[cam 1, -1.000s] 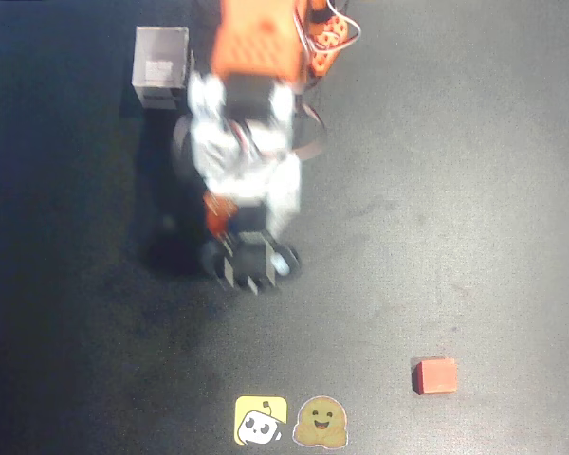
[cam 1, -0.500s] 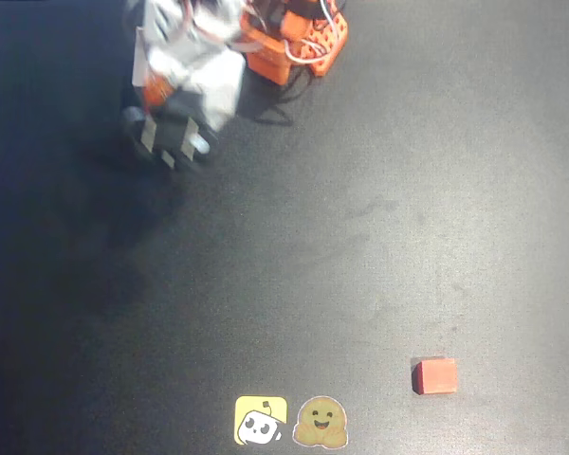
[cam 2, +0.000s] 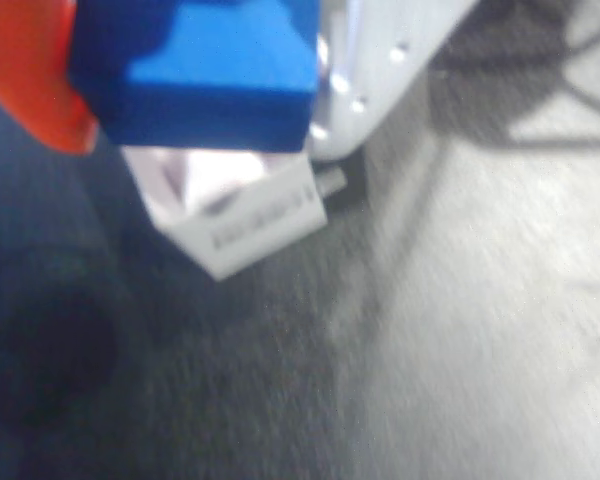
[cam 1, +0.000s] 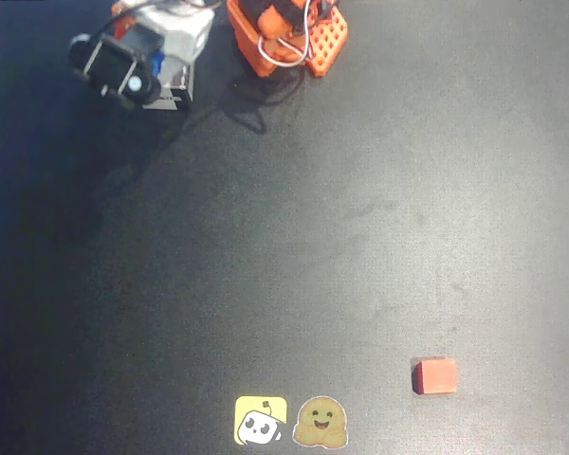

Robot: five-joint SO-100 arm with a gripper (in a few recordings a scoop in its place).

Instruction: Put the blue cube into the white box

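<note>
Pincer (cam 2: 195,60) grips blue cube (cam 2: 205,70) above white box (cam 2: 240,205).

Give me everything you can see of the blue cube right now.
The blue cube is a solid bright-blue block with plain matte faces and crisp edges. In the wrist view it sits at the top of the picture, held in the gripper between an orange part on its left and a pale grey part on its right, raised above the white box, whose open top and printed side lie just beneath it. In the overhead view a blue sliver shows at the gripper, over the box at the top left of the dark table.
</note>
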